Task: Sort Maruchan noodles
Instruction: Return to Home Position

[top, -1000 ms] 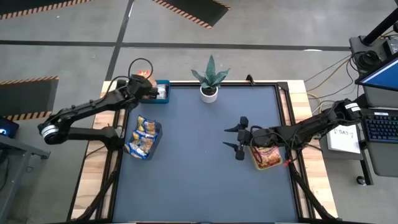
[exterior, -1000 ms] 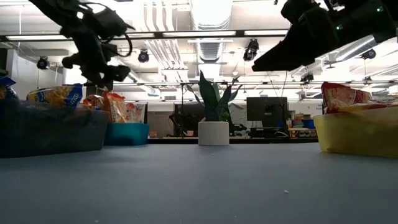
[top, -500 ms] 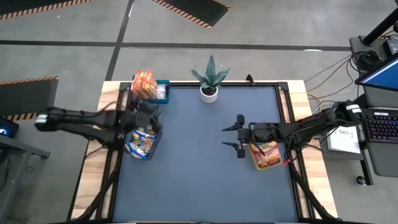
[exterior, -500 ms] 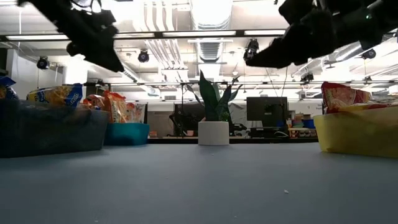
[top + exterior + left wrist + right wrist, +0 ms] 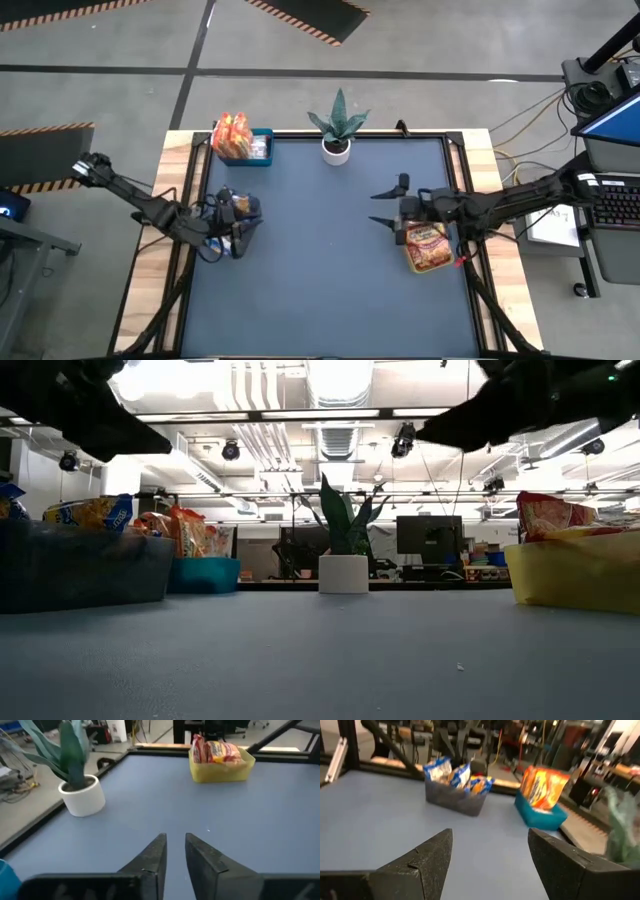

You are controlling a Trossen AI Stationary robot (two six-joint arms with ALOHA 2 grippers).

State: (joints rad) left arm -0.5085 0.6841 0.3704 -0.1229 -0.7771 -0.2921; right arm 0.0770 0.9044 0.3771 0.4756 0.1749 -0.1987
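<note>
Blue-and-yellow Maruchan noodles [image 5: 455,772] stand in a dark bin [image 5: 85,565] at the table's left. Orange-red ones [image 5: 232,132] fill a teal bin [image 5: 250,148] at the far left corner. More orange-red packets [image 5: 217,751] lie in a yellow bin [image 5: 220,770] at the right. My left gripper [image 5: 250,212] hovers over the dark bin and points across the table; its fingers [image 5: 155,852] stand a narrow gap apart with nothing between them. My right gripper [image 5: 392,203] hangs open and empty just left of the yellow bin.
A small potted plant [image 5: 337,128] in a white pot stands at the middle of the far edge. The blue mat [image 5: 320,260] between the bins is bare. Both arms show as dark shapes high in the low view.
My left gripper has swung from above the teal bin toward the near edge and now hangs over the dark bin, turned to point across the table to the right. My right gripper has drifted a little toward the far edge and rolled slightly, still open.
</note>
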